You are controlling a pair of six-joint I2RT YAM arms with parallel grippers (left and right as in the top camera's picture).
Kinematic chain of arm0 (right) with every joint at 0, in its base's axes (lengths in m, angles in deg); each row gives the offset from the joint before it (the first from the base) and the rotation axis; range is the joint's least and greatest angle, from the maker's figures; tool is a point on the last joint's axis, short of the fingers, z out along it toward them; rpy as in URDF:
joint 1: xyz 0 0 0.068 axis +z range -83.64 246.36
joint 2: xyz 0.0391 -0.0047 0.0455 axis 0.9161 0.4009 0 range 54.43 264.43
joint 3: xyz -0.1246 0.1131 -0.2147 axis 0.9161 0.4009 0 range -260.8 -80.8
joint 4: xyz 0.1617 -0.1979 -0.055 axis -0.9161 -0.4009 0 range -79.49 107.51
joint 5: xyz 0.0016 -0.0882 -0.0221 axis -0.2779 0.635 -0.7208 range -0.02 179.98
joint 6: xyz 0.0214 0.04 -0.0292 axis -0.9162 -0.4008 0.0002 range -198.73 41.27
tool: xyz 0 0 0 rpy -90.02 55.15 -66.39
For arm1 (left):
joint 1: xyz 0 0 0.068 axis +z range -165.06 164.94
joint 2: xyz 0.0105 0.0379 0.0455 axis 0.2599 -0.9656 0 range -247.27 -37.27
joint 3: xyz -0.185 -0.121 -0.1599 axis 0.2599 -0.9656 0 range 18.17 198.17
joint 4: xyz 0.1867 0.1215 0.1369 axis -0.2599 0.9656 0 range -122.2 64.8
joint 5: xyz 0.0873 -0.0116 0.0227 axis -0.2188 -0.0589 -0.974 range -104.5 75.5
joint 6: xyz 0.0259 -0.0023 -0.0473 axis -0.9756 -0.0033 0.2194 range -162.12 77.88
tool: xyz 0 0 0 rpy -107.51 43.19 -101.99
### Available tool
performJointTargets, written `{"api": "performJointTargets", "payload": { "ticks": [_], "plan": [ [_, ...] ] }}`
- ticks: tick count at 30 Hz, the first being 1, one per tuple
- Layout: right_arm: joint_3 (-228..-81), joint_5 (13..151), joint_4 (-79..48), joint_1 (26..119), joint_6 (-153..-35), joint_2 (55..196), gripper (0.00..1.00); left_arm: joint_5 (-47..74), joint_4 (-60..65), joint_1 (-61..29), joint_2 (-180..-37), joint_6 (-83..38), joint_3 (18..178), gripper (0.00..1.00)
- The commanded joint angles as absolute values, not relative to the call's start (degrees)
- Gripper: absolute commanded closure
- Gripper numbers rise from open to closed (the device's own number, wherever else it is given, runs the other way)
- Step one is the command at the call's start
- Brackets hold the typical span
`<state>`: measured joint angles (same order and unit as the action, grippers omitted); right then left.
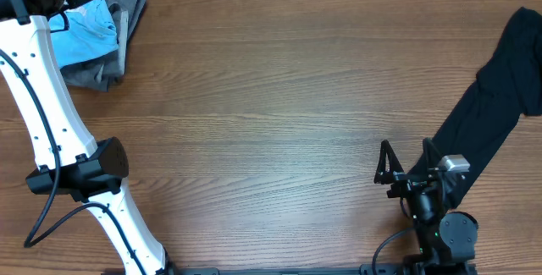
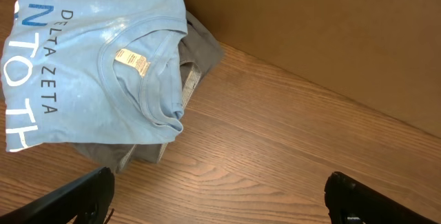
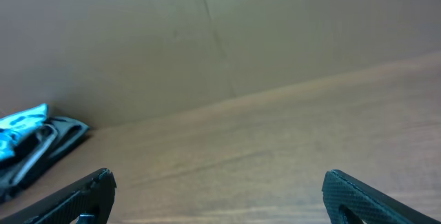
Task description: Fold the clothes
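Your left gripper [image 2: 219, 182] is nearest its wrist camera. Its two black fingers [image 2: 76, 196] stand wide apart at the bottom corners of the view, with only bare table [image 2: 275, 134] between them, and they grip nothing. Just beyond the left finger you see the blue T-shirt [image 2: 83, 65], folded and lying neck side up. Its neck label [image 2: 131, 58] shows, with dark "DELTA ZETA" lettering and larger white letters beside it. It rests on a grey garment [image 2: 203, 52] that sticks out on the far side and underneath. A brown wall [image 2: 331, 31] rises behind the pile.

Your right gripper [image 3: 219, 179] also has its fingers spread wide over bare wood, holding nothing. Far off at the left edge of that wrist view, a bit of the blue shirt shows on a darker layer against the wall.

From overhead, the pile lies in the table's far left corner, with the white left arm [image 1: 51, 106] reaching up to it. The right gripper sits at the near edge on the right. A long black garment [image 1: 491, 114] runs diagonally from the far right edge down to that wrist. You cannot tell whether they touch.
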<state>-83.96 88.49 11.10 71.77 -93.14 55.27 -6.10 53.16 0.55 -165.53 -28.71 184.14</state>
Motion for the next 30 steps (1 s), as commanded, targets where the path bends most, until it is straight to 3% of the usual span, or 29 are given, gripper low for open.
{"api": "performJointTargets", "payload": {
  "ticks": [1, 30],
  "plan": [
    [-81.7, 90.0, 11.8, 72.3, -93.5, 54.6, 0.00, -5.5, 53.1, 0.6, -165.4, -28.4, 184.3, 0.00],
    [-81.6, 90.1, 12.1, 72.3, -89.4, 54.6, 0.00, -5.5, 53.1, 0.6, -165.4, -28.4, 184.3, 0.00]
  ]
}}
